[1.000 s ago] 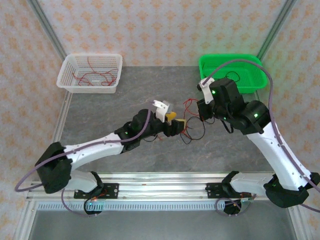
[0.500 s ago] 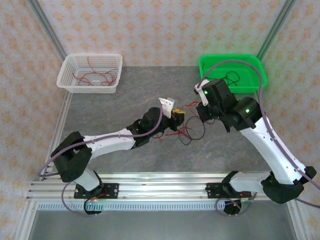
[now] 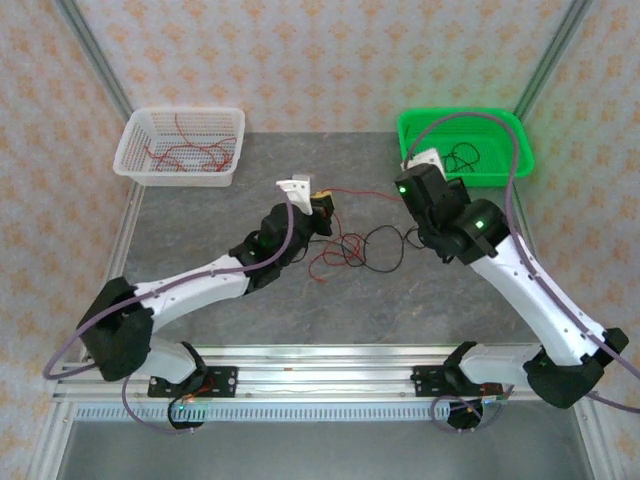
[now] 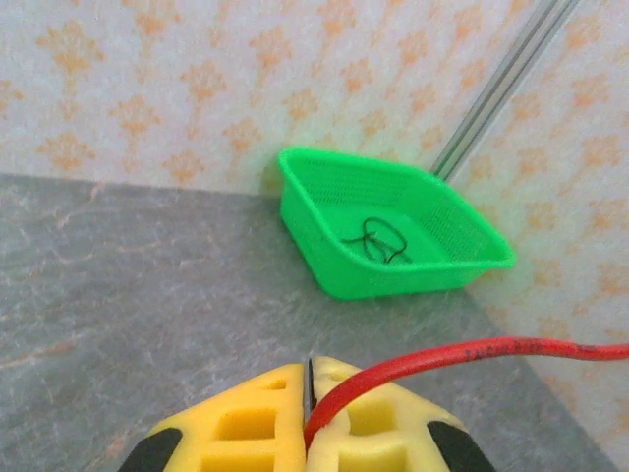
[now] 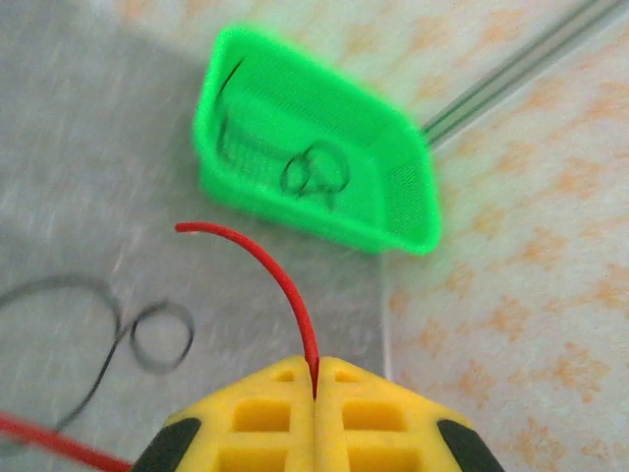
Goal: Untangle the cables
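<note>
left gripper [image 3: 320, 200]: upper centre of the top view, closed on a red wire [image 4: 442, 352]. On the left wrist cam the yellow pads [image 4: 364, 418] meet with the wire pinched in the seam.
red wire: leaves the pads and runs right, nearly straight, out of the right edge of the wrist frame. In the top view it stretches toward the right arm; far end hidden there.
right gripper [image 5: 314, 393]: closed on a red strand [image 5: 280, 275]; pads together, no gap.
red strand: rises from the seam and curves to a free end at upper left of the right wrist frame.
cables [image 3: 355, 245]: loose red and black snarl at centre of the table [image 3: 220, 210], between the two grippers.
black loops [image 3: 385, 240]: right part of the snarl, lying flat. One loop shows at lower left on the right wrist cam.
white basket [image 3: 128, 150]: upper left, red wires inside.
green basket [image 4: 334, 265]: upper right in the top view, a curled black wire inside.
</note>
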Robot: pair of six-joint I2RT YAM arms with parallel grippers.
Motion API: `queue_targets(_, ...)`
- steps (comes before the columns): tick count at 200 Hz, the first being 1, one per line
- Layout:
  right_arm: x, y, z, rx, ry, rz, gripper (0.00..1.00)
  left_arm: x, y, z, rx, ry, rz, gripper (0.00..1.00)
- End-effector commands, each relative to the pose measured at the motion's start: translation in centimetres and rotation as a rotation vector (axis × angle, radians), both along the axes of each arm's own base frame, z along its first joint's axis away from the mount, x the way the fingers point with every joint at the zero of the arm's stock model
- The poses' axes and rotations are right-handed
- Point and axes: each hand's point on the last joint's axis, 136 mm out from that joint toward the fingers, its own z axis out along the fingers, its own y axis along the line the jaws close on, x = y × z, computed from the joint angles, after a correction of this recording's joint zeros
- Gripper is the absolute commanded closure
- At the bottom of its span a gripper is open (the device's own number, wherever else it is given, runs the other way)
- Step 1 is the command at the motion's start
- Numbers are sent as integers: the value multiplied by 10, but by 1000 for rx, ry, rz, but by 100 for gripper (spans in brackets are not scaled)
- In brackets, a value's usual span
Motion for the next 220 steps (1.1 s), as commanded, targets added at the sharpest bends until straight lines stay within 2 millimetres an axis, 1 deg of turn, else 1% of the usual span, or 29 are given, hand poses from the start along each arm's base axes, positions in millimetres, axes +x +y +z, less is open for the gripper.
queue_targets(1, -19, -42, 80, 211, -419, -188, 100, -4, 23, 13, 14, -12, 71, 100)
queue_targets(18, -34, -40, 100, 521, -614, -106, 100, -8, 24, 24, 18, -22, 57, 100)
queue_targets(32, -50, -49, 108, 763, -764, -91, 100, -11, 24, 32, 20, -29, 47, 100)
queue_targets(49, -64, -63, 106, 1017, -891, -133, 100, -13, 26, 41, 19, -38, 40, 100)
queue_targets(67, -69, -70, 96, 1248, -962, -180, 100, -15, 27, 50, 14, -51, 36, 100)
queue_targets(78, -68, -70, 90, 1381, -984, -201, 100, -16, 29, 54, 16, -59, 42, 100)
queue_targets(99, -63, -66, 80, 1599, -997, -233, 100, -16, 34, 63, 18, -79, 66, 100)
queue_targets(120, -61, -63, 76, 1771, -1010, -236, 100, -14, 41, 74, 17, -107, 102, 100)
queue_targets(151, -65, -74, 61, 2025, -1070, -305, 100, -9, 48, 91, 6, -144, 141, 100)
queue_targets(167, -68, -80, 50, 2135, -1101, -350, 100, -6, 50, 107, -1, -168, 152, 100)
queue_targets(182, -70, -85, 44, 2180, -1122, -383, 100, -4, 50, 123, -7, -192, 155, 100)
queue_targets(187, -71, -87, 44, 2181, -1129, -389, 97, -3, 50, 129, -6, -199, 155, 100)
queue_targets(201, -72, -90, 47, 2148, -1135, -391, 79, -2, 49, 147, -10, -224, 151, 100)
queue_targets(220, -75, -91, 62, 2025, -1124, -359, 59, -1, 46, 169, -10, -253, 142, 100)
